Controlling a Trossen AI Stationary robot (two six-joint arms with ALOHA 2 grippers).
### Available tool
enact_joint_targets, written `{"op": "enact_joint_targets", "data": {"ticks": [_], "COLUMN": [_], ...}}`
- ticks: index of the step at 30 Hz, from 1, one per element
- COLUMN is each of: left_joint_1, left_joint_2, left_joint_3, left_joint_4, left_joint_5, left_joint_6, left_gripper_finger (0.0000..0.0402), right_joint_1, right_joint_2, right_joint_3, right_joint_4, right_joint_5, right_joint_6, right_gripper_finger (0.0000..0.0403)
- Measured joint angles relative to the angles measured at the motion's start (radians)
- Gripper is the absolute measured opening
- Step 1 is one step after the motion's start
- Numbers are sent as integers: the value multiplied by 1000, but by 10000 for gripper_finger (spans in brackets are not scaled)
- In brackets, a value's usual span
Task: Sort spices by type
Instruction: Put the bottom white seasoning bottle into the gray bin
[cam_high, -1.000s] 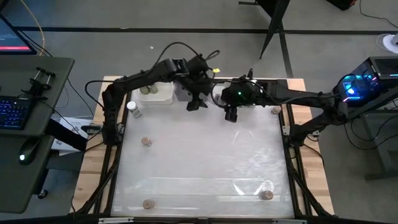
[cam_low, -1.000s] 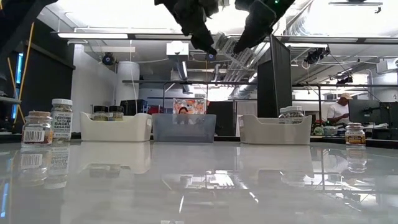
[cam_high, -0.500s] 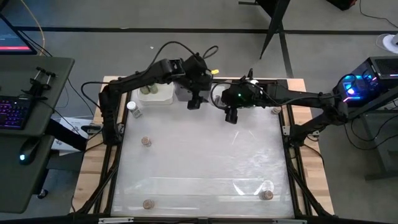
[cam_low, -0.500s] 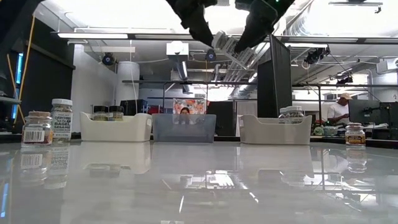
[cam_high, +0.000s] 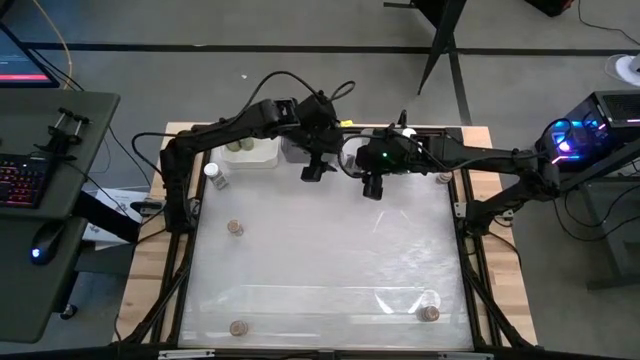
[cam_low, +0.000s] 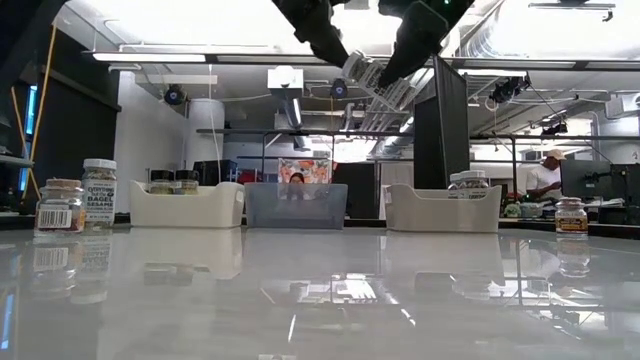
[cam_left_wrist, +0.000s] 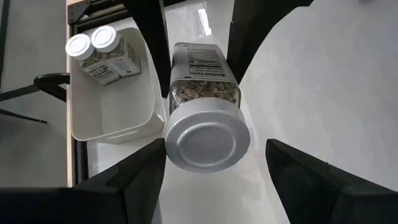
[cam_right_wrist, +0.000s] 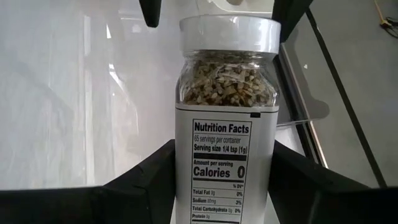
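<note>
One white-capped jar (cam_right_wrist: 227, 118) of pale flakes is hanging above the table's far middle, its nutrition label showing. Two more white-capped jars (cam_left_wrist: 94, 46) are sitting side by side in the white bin at the far right. Another white-capped jar (cam_high: 212, 174) is standing near the table's left edge. Four cork-capped jars are standing apart: left (cam_high: 235, 228), near-left (cam_high: 238, 327), near-right (cam_high: 430, 313), far-right (cam_high: 443, 178).

You can read on the jar (cam_right_wrist: 227, 118) label: "Nutrition Facts" | "65 servings per container" | "Serving size 1/4 tsp (1g)" | "Calories 0" | left jar (cam_low: 99, 196): "BAGEL SESAME"
</note>
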Motion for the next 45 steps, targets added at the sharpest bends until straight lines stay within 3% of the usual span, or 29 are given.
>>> {"op": "enact_joint_targets", "data": {"ticks": [12, 24, 34, 38, 42, 45], "left_joint_1": [-9, -5, -16, -16, -14, -13], "left_joint_2": [0, 0, 0, 0, -2, -2], "left_joint_3": [0, 0, 0, 0, 0, 0], "left_joint_4": [117, 24, 81, 80, 80, 77], "left_joint_5": [-1, -9, -10, -11, -17, -16], "left_joint_6": [-30, -37, -20, 3, 20, 22], "left_gripper_finger": [261, 261, 259, 232, 169, 168], "right_joint_1": [8, 11, 11, 11, 11, 11], "right_joint_2": [0, 0, 0, 0, 0, 0], "right_joint_3": [2, 2, 2, 2, 0, 0], "right_joint_4": [85, 121, 138, 138, 153, 157], "right_joint_5": [-25, -24, -28, -31, -32, -32], "right_joint_6": [11, 18, 11, 14, 13, 13], "right_gripper_finger": [198, 198, 201, 202, 203, 203]}}
